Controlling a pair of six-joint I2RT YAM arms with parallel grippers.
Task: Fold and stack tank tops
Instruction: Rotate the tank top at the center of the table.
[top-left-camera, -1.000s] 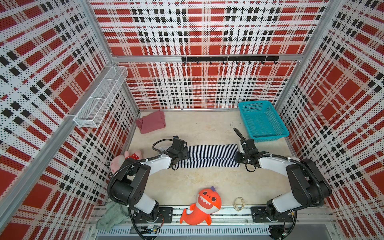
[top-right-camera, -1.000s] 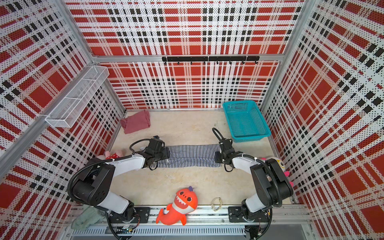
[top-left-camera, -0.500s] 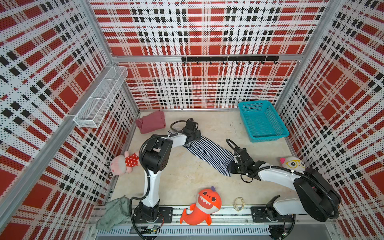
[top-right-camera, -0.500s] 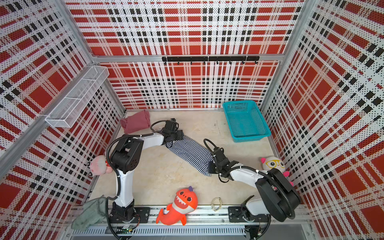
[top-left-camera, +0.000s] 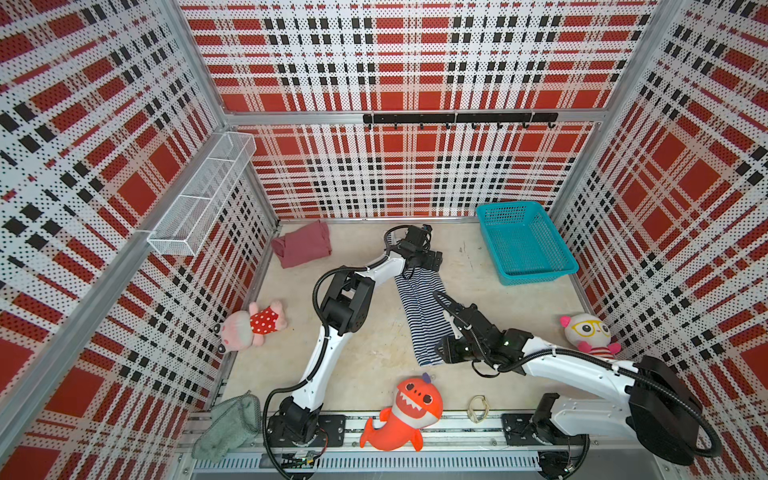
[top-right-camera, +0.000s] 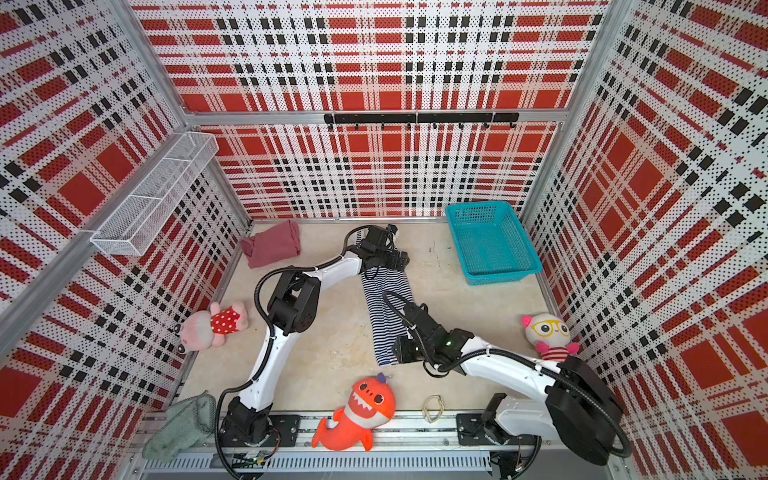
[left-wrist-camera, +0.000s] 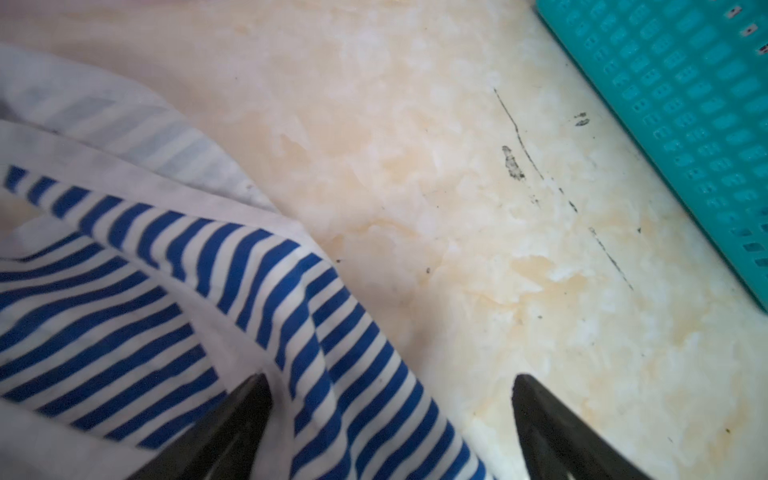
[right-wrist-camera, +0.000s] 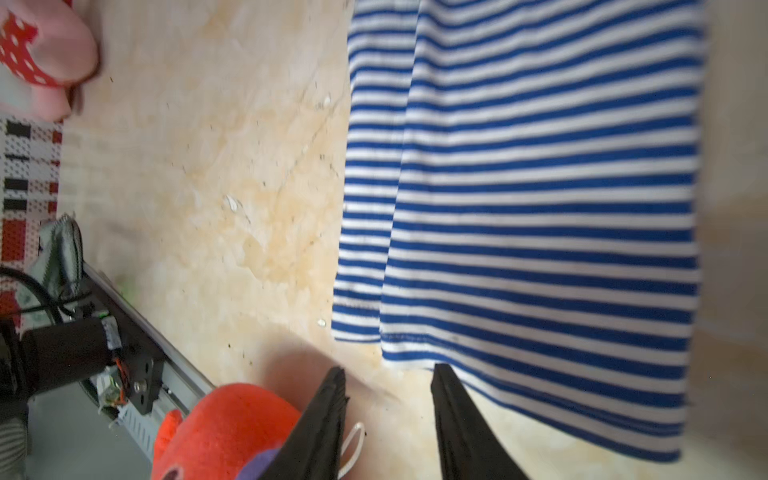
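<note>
The striped tank top (top-left-camera: 422, 316) (top-right-camera: 384, 320) lies flat as a long narrow strip running from far to near across the table's middle. My left gripper (top-left-camera: 434, 259) (left-wrist-camera: 388, 378) is at its far end, jaws wide open, with loose striped cloth (left-wrist-camera: 145, 270) lying between the fingers. At the near hem (right-wrist-camera: 540, 187) my right gripper (top-left-camera: 440, 351) (right-wrist-camera: 390, 368) stands open over bare table, one fingertip just touching the hem's corner. The maroon tank top (top-left-camera: 302, 248) (top-right-camera: 272, 248) sits folded in the back left corner.
A teal basket (top-left-camera: 525, 243) stands at the back right. Plush toys: an orange shark (top-left-camera: 409, 415) at the front, a pink doll (top-left-camera: 253, 326) at the left, a white one with glasses (top-left-camera: 586, 332) at the right. A grey-green cloth (top-left-camera: 228, 424) lies front left.
The striped top, stretched crosswise between both grippers a second ago, has swung to run far to near. The left gripper went far, the right came near, and both have opened.
</note>
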